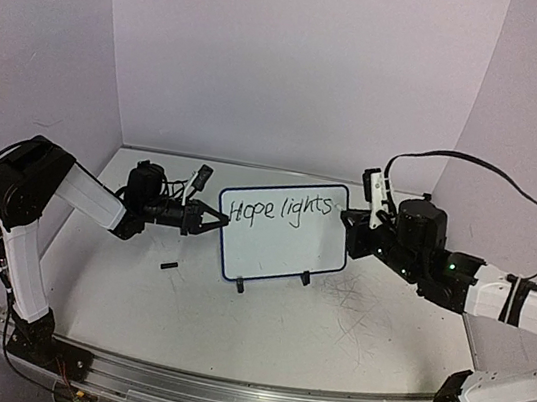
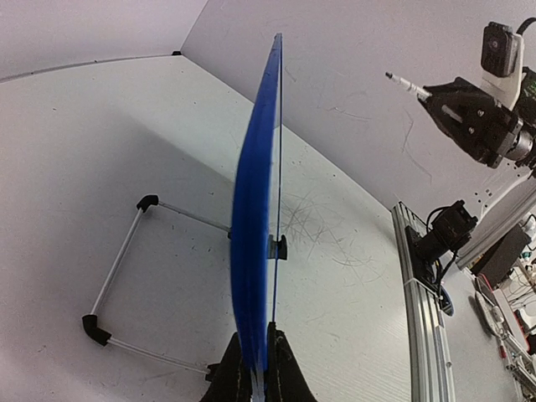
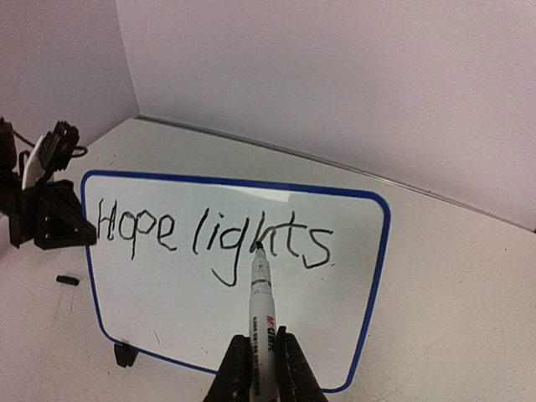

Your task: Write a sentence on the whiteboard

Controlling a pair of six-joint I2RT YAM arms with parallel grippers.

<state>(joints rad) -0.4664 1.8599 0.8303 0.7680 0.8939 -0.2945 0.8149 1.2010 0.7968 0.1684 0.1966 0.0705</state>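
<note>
The whiteboard [image 1: 284,232] stands mid-frame in the overhead view and reads "Hope lights". The left gripper [image 2: 255,362] pinches its left edge and should grip firmly so the board doesn't rock. The right gripper [image 3: 260,356] is clamped on a marker [image 3: 262,301]. I'd start the next word in the bare space below, pressing lightly. Whether the nib touches, I can't tell. The black bit [image 1: 169,267] lower left is too small to name.

We see a small black piece [image 1: 169,267] lying on the scuffed white table [image 1: 331,322], near the left gripper [image 1: 221,222], toward its base.
</note>
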